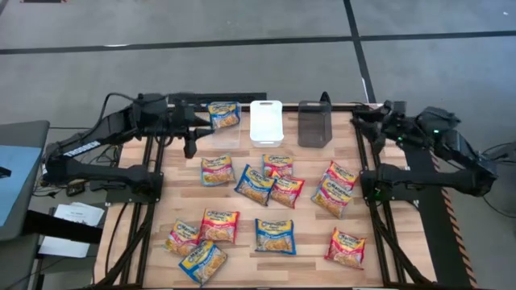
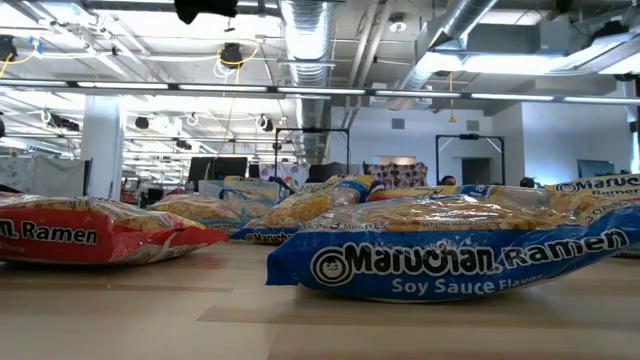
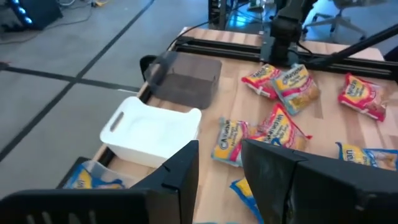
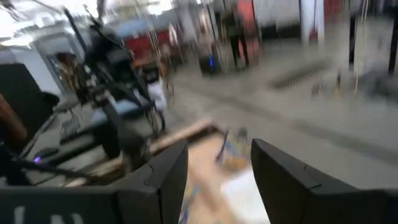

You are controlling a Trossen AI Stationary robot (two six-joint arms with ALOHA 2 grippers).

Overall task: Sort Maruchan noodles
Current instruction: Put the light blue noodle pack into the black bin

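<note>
On a wooden table [image 1: 306,234] seen from above, Maruchan noodles lie scattered in front of three small bins lined up along the far edge. The white bin [image 1: 266,122] stands in the middle of that row, with the clear bin [image 1: 225,129] just beside it on the left arm's side and the dark bin [image 1: 314,123] just beside it on the right arm's side. One blue-and-yellow packet [image 1: 224,114] rests on the clear bin. Nearer than the white bin, a cluster of four packets [image 1: 266,180] sits close together, some overlapping. Two more packets [image 1: 335,188] overlap below the dark bin, and a red packet [image 1: 345,246] lies alone near the front edge on that side. A blue packet [image 1: 275,236] lies toward the front, straight down from the white bin, with three others [image 1: 203,239] grouped toward the front on the left arm's side.

The left gripper [image 1: 191,145] hangs just beside the clear bin, on the side away from the white bin; its fingers [image 3: 180,171] stand apart with nothing between them. The right gripper [image 1: 360,119] waits at the far edge beyond the dark bin, well apart from the white bin; its wrist picture is blurred, but the fingers [image 4: 165,171] appear spread and empty.
</note>
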